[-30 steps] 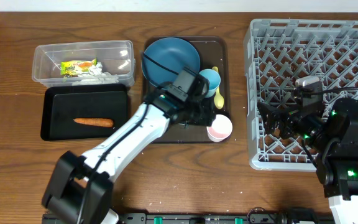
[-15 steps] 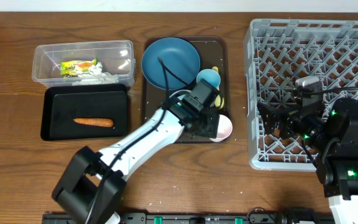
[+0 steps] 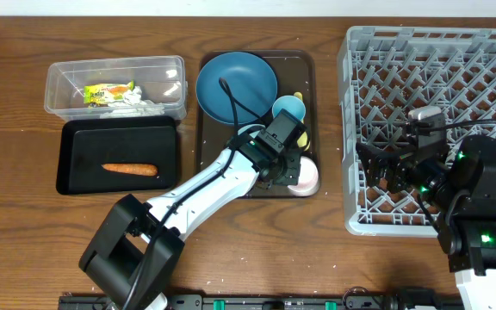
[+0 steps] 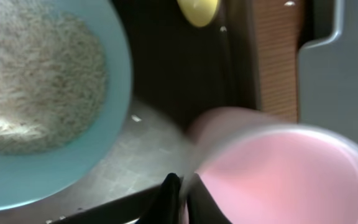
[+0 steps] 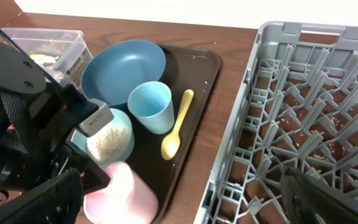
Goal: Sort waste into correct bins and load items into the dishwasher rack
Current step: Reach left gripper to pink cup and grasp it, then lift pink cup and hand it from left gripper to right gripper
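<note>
**Left gripper at pink cup, right arm over rack**

The left gripper (image 3: 293,170) sits low over the near right corner of the brown tray (image 3: 304,65), right against the pink cup (image 3: 308,178). In the left wrist view two dark fingertips show, one on each side of the cup's wall. Whether the jaws have clamped the cup cannot be told.

A bowl (image 5: 107,142) holding rice stands just left of the pink cup. The blue cup (image 3: 289,108) stands upright behind them, with the yellow spoon (image 5: 176,127) lying beside it and the blue plate (image 3: 235,82) at the tray's far left.

The right gripper (image 3: 379,165) hangs over the near left part of the rack (image 3: 455,69), its fingers spread wide and holding nothing.

To the left of the tray, the clear tub (image 3: 58,73) holds the wrapper (image 3: 108,91) and the paper (image 3: 138,103). The black tray (image 3: 84,142) lies just in front of the tub, with the carrot (image 3: 129,169) lying in it.
</note>
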